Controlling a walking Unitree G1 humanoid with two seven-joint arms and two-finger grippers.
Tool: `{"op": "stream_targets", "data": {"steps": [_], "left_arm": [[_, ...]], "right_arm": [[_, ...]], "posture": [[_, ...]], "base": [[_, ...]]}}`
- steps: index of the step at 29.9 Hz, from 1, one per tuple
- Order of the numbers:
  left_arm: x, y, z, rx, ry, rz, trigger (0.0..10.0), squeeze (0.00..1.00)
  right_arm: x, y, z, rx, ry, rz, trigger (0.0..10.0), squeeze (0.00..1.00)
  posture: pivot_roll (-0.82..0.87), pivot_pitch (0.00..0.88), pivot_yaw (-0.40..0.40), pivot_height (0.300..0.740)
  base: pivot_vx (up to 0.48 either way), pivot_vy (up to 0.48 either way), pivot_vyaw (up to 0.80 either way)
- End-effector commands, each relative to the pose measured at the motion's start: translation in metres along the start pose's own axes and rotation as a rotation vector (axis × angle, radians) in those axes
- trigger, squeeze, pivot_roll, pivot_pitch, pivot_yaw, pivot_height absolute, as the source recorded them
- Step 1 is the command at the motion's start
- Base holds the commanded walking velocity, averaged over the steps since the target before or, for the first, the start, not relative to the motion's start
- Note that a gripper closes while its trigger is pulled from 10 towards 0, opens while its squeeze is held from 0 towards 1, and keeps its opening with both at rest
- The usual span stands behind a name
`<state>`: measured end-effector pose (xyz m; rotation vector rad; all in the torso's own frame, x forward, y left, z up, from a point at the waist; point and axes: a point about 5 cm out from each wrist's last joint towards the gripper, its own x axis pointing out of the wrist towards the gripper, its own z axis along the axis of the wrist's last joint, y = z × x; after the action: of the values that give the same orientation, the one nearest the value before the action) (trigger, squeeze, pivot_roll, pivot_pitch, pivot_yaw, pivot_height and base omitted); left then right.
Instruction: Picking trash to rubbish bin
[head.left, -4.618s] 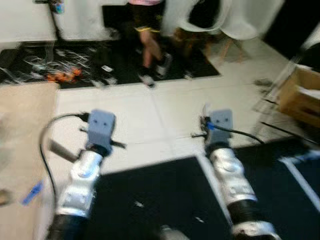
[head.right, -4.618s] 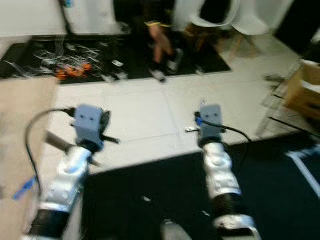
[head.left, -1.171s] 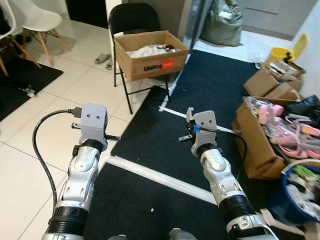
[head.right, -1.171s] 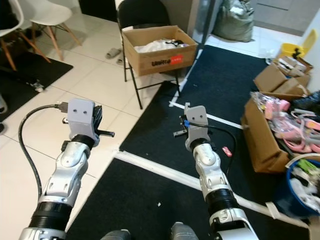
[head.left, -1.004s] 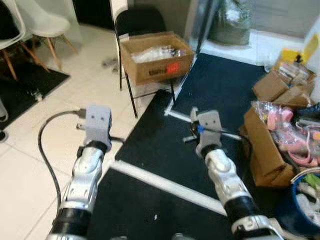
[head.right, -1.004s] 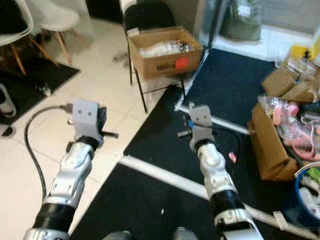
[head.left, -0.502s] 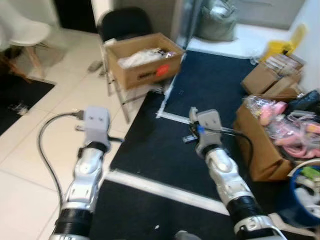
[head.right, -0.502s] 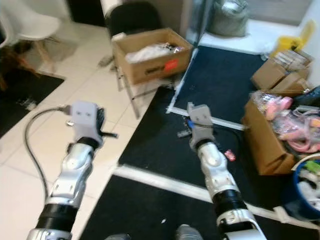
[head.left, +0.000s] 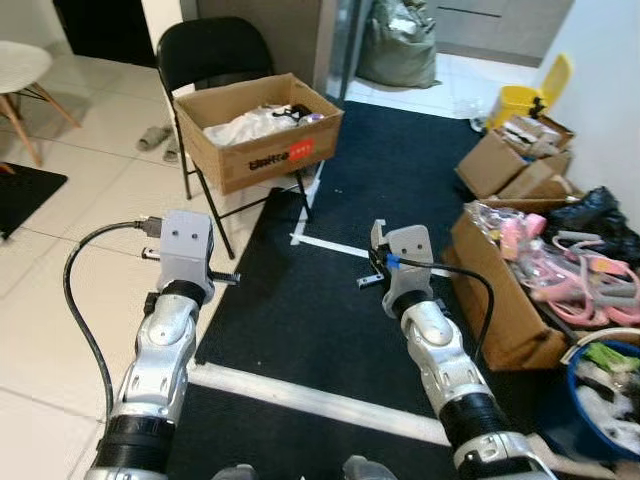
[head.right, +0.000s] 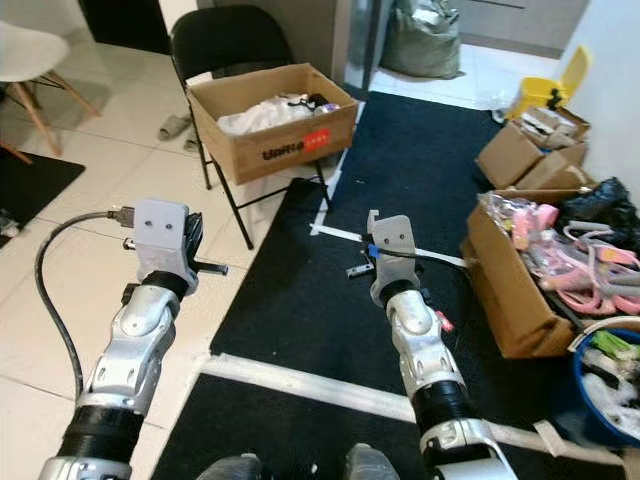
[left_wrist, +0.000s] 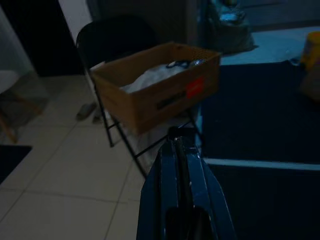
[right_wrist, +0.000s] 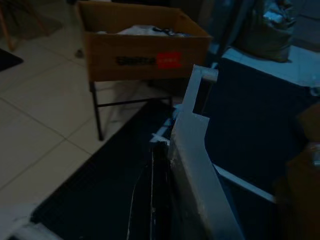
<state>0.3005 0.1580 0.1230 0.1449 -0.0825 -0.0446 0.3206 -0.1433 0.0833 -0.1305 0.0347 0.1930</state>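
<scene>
A white chair (head.left: 22, 70) stands at the far left on the pale tiled floor (head.left: 60, 290). The left gripper (left_wrist: 181, 145) is held out above the tiles, its two black fingers pressed together and holding nothing. Ahead, a black folding chair (head.left: 205, 60) carries an open cardboard box (head.left: 258, 140) of white crumpled trash. The right gripper (right_wrist: 159, 150) hovers over a black mat (head.left: 330, 290) crossed by white tape lines; I cannot tell whether its fingers are apart. To the right sit cardboard boxes (head.left: 515, 165), one filled with pink hangers (head.left: 570, 265), and a blue bin (head.left: 600, 390) at the lower right.
</scene>
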Motion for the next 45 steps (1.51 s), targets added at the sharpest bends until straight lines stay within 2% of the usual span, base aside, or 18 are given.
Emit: {"op": "stream_targets", "data": {"steps": [1, 24, 45], "left_arm": [[-0.0015, 0.0034, -0.0024, 0.006, 0.007, 0.008, 10.0, 0.00], [-0.0020, 0.0024, -0.0022, 0.005, 0.009, 0.002, 10.0, 0.00], [0.0005, 0.0018, -0.0002, 0.013, 0.011, -0.016, 10.0, 0.00]], "right_arm": [[0.0002, 0.0004, 0.0004, 0.010, 0.001, -0.006, 10.0, 0.00], [-0.0007, -0.0015, -0.0018, 0.006, 0.013, -0.018, 10.0, 0.00], [-0.0020, 0.0054, -0.0072, 0.007, 0.037, -0.008, 10.0, 0.00]], "posture": [[0.04, 0.012, -0.031, 0.740], [0.04, 0.017, -0.031, 0.740], [0.05, 0.031, -0.011, 0.740]], "base": [[0.300, 0.000, -0.80], [0.299, 0.000, -0.78], [0.299, 0.000, 0.00]]}}
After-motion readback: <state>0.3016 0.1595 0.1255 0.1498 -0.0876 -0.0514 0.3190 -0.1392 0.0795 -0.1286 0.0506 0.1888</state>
